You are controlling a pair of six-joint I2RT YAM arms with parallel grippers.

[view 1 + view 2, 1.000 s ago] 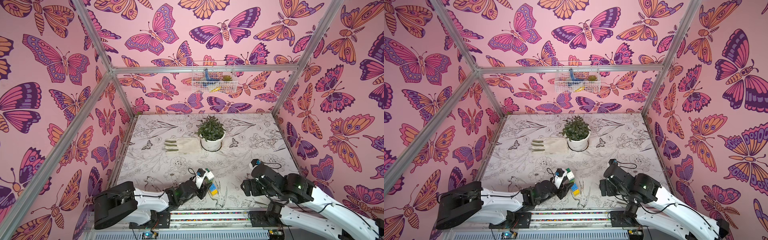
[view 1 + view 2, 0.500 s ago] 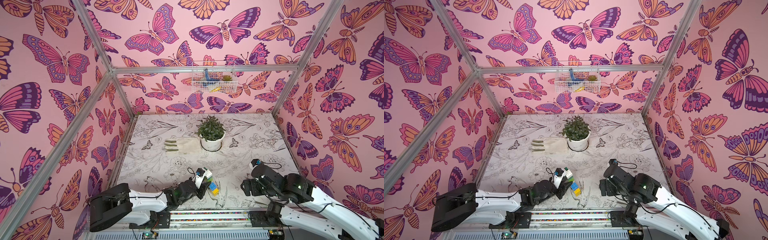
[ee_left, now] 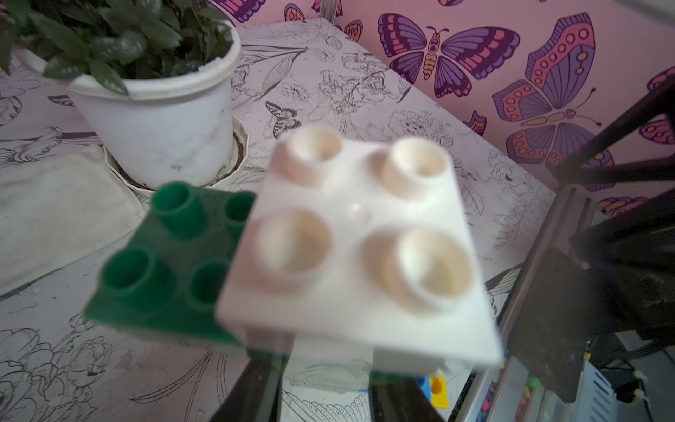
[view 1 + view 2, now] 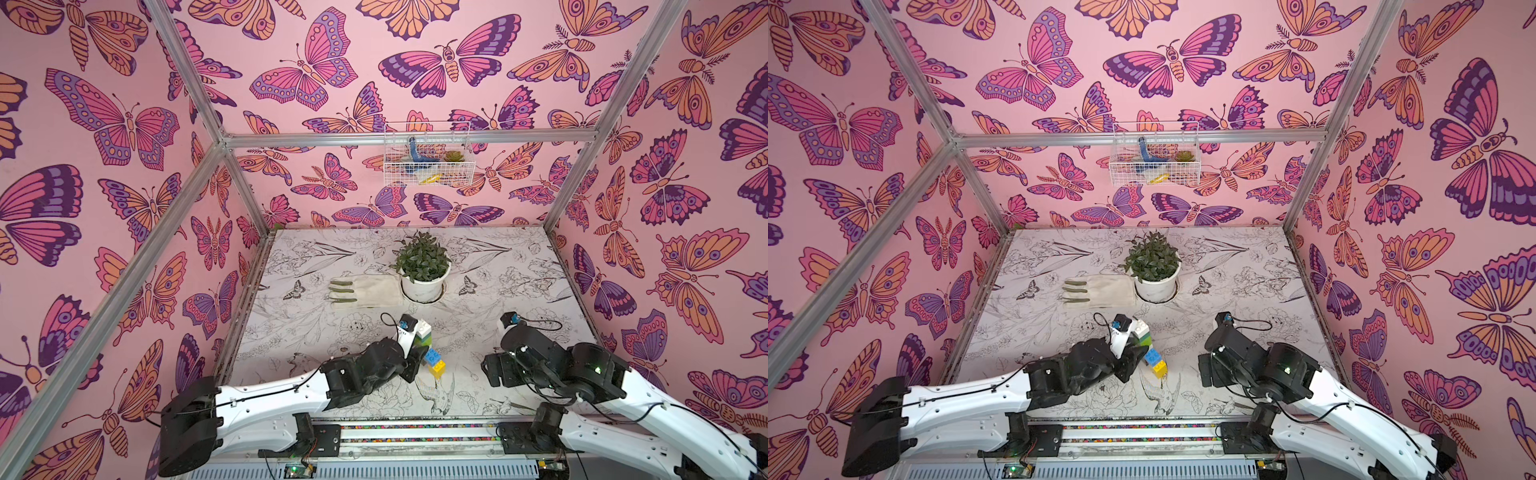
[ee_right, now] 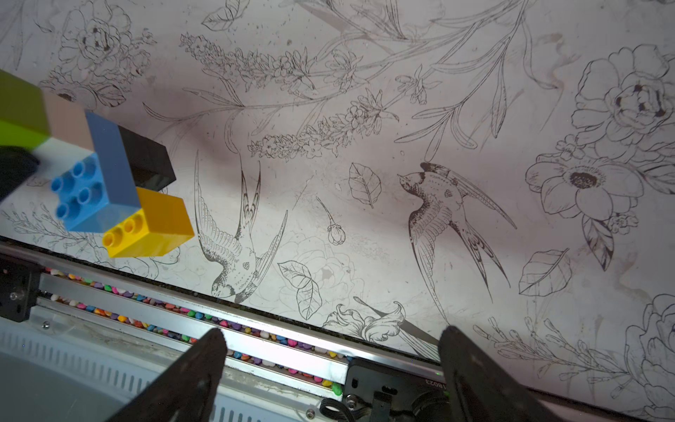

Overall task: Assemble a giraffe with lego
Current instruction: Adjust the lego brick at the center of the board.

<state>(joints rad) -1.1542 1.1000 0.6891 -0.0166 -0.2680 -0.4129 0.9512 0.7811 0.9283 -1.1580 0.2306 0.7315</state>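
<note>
giraffe (image 4: pixel 431 355) in a top view, black leg (image 5: pixel 146 160) from right wrist

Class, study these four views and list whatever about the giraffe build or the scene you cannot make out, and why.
1) Whether the left pincer grips the neck of the giraffe: in the left wrist view, the blurred white top brick covers the contact; in the top views it is too small.
2) Head of the giraffe: right wrist view, cut off by the picture's edge.
3) Contents of the wire basket: both top views, too small.
</note>
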